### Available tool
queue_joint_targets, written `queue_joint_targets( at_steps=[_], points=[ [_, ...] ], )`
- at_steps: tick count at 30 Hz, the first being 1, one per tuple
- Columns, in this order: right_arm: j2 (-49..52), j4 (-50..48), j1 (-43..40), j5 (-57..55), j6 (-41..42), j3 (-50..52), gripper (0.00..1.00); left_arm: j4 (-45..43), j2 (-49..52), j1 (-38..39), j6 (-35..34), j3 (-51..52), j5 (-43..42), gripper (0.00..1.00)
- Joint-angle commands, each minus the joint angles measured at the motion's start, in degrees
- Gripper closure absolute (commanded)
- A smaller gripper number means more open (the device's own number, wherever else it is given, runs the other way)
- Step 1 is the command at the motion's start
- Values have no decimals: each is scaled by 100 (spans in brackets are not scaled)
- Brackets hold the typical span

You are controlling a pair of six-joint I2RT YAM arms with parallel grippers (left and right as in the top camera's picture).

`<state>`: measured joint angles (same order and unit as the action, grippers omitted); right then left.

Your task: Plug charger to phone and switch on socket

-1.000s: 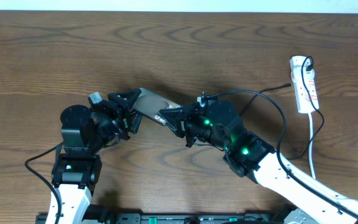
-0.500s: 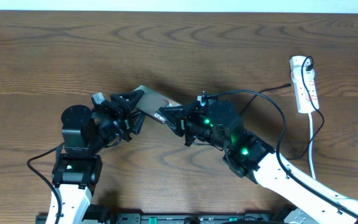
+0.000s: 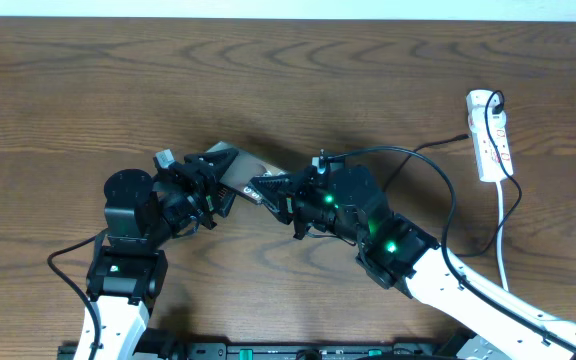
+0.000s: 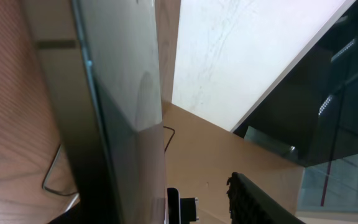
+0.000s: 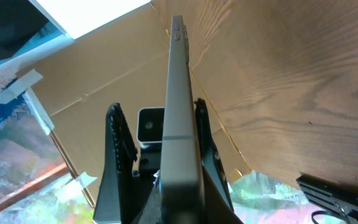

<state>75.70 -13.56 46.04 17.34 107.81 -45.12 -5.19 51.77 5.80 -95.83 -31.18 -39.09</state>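
Observation:
The silvery-grey phone is held off the table between the two arms. My right gripper is shut on its right end. In the right wrist view the phone runs edge-on up from my right gripper. My left gripper straddles the phone's left end and is open. One of its fingers lies along the phone and the other stands apart. The phone fills the left of the left wrist view. The charger lies left of the white socket.
The socket sits at the table's right edge, and its white cord runs toward the front. A black cable loops beside the right arm. Both arm bases stand at the front edge.
My left gripper has shifted right onto the phone's end and its jaws have narrowed. The right gripper with the phone has moved slightly left.

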Motion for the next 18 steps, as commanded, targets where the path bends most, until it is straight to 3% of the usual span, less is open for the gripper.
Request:
queue_joint_targets(
  at_steps=[1,18],
  points=[
    [-68,-103,114,-31,15,-83,99,-31,11,17,-33,-17,-4,50],
    [-68,-98,238,-9,13,-83,99,-31,245,17,-50,-17,-46,80]
  ],
)
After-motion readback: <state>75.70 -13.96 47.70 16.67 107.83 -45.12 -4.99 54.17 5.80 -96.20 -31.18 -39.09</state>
